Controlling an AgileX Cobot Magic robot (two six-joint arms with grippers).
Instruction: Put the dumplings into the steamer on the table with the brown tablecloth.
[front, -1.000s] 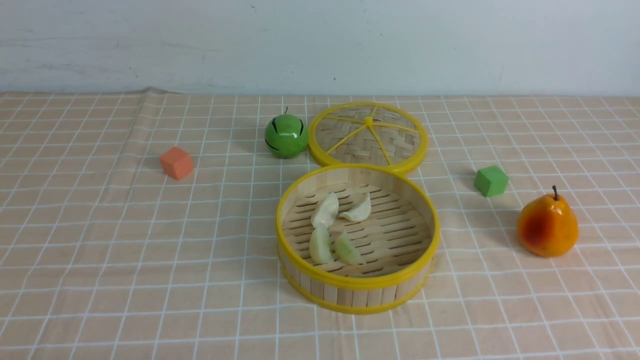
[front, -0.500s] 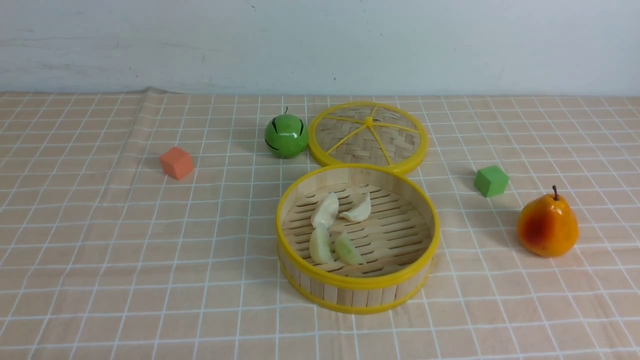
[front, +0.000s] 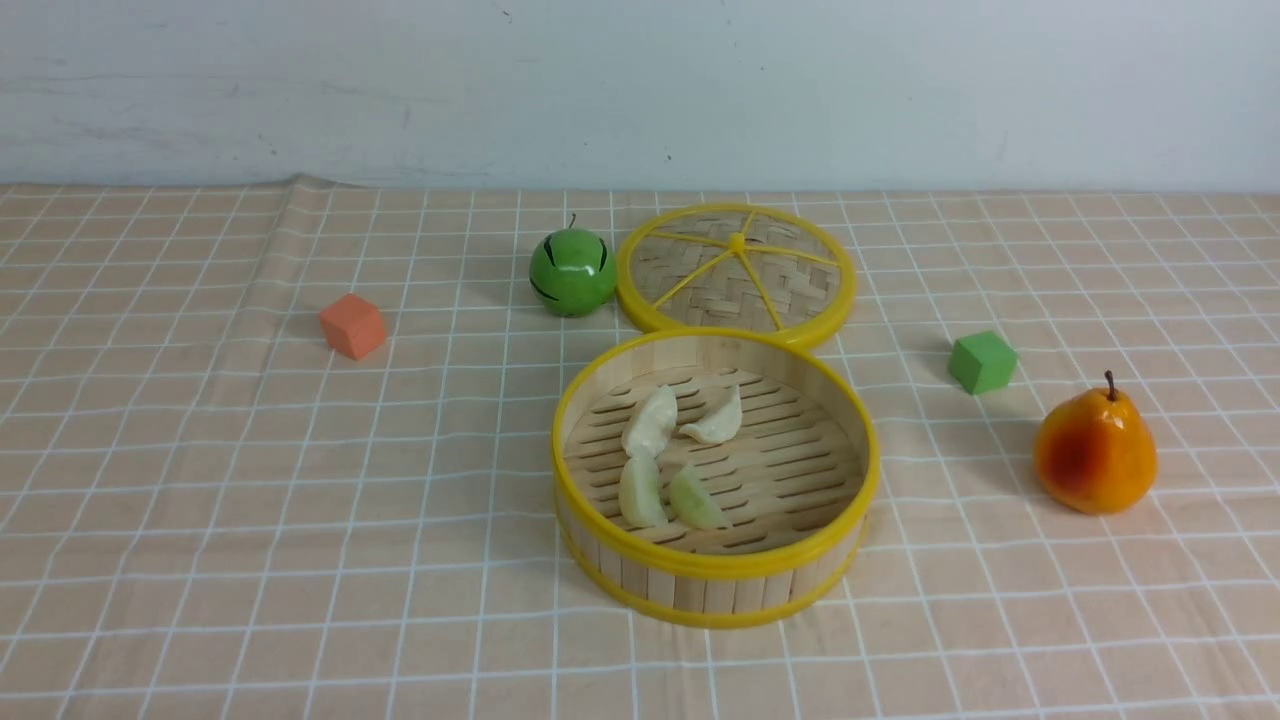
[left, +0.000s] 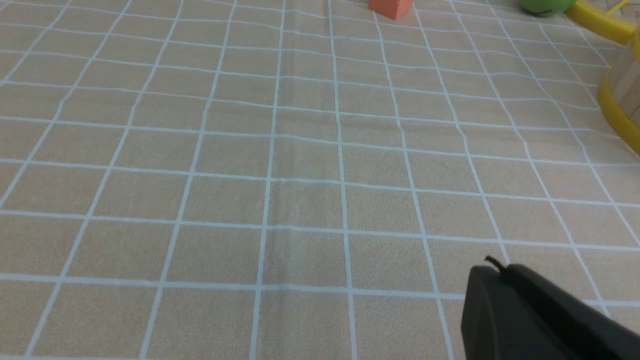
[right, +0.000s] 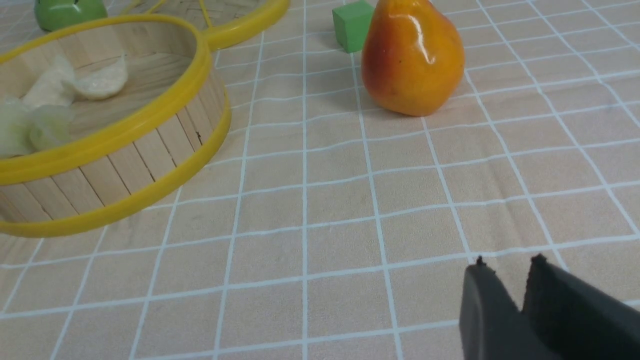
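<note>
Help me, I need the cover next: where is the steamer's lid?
In the front view, the flat woven bamboo lid lies directly behind the round bamboo steamer, beside the green round fruit.

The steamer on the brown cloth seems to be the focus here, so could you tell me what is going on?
All four dumplings lie inside the steamer; none is left on the brown tablecloth. Its lid lies flat behind it. Neither arm handles anything: the left gripper has its jaws shut, the right gripper has its jaws slightly apart and empty, both low over bare cloth.
</note>
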